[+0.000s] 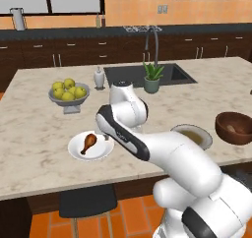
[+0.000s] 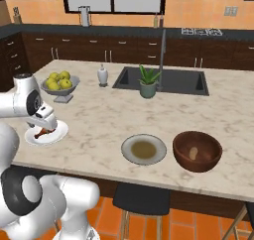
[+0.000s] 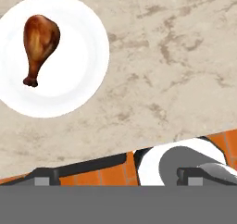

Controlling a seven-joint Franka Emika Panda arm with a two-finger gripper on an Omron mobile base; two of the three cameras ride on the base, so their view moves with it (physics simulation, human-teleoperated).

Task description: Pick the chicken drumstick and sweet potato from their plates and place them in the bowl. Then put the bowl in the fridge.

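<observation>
Your gripper [image 3: 118,177]: fingers spread wide, empty, above the counter [image 3: 176,70]; chicken drumstick [image 3: 40,45] on white plate [image 3: 81,79]; sweet potato [image 2: 194,153] inside wooden bowl [image 2: 197,151].

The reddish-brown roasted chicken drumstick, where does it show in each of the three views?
Left base view: reddish-brown chicken drumstick, lower left, beside the arm.
Right base view: far left, partly behind the arm.
Hand view: upper left.
Shared landmark: the glossy round white plate beneath it.

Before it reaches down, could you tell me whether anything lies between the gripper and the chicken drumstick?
Nothing visible does: the chicken drumstick lies alone and uncovered on the white plate, with bare counter beside it.
</observation>
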